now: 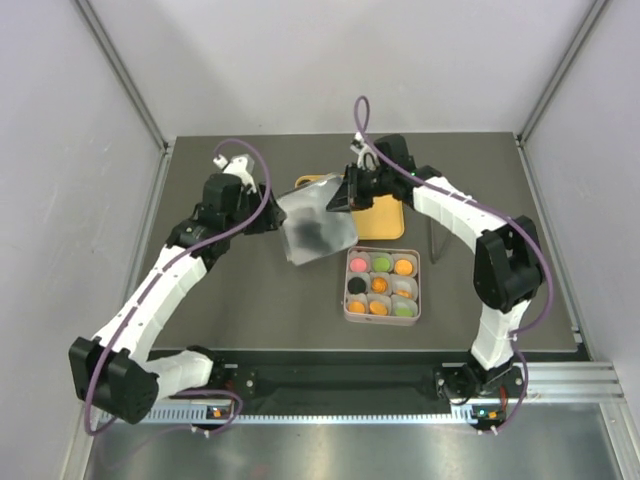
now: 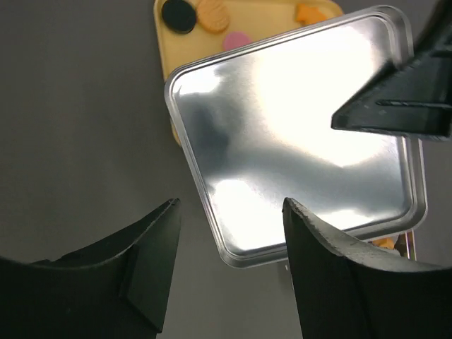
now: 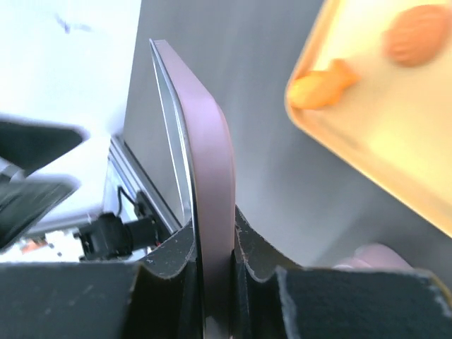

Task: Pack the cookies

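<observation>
text scan | top, left wrist, right wrist | I can read no lettering, number, brand or sign on the lid (image 2: 296,141), tray (image 1: 385,220) or tin (image 1: 346,300)

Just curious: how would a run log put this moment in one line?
right fingers shut on lid | left fingers open, near lid | tin uncovered, cookies inside

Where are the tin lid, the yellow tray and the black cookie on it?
tin lid (image 2: 296,134), left wrist view, its shiny middle.
yellow tray (image 2: 268,18), left wrist view, bare floor.
black cookie (image 2: 178,14), left wrist view, its middle.
</observation>
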Action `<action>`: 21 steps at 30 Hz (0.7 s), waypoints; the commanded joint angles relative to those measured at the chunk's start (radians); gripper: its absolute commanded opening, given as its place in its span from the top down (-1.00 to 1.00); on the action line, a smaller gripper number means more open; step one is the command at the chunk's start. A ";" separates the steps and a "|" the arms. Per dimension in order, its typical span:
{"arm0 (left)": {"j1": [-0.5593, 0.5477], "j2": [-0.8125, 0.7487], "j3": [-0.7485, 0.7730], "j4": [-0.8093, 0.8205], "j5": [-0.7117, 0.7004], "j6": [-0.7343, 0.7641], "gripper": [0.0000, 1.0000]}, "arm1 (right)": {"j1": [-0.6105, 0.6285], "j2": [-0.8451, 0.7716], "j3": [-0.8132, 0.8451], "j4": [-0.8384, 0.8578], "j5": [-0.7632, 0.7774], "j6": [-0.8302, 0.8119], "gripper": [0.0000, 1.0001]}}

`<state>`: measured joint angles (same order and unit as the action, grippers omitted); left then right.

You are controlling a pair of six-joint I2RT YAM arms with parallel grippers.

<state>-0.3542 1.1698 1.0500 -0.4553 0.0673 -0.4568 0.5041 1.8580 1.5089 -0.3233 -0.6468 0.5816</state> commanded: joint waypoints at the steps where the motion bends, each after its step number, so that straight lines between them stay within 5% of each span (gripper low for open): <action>1: -0.119 -0.001 0.093 0.023 -0.197 0.122 -0.30 | -0.056 -0.057 0.074 -0.045 -0.042 0.030 1.00; 9: -0.651 0.178 0.229 -0.042 -0.645 0.360 -0.54 | -0.124 -0.054 0.155 -0.112 -0.086 0.103 0.99; 15: -0.801 0.274 0.232 0.012 -0.830 0.532 -0.61 | -0.153 -0.063 0.192 -0.186 -0.129 0.119 0.97; 21: -0.805 0.338 0.196 0.162 -1.044 0.694 -0.61 | -0.165 -0.103 0.162 -0.211 -0.146 0.113 0.94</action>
<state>-1.1610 1.4940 1.2533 -0.4290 -0.7914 0.1013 0.3485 1.8446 1.6512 -0.5323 -0.7509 0.6849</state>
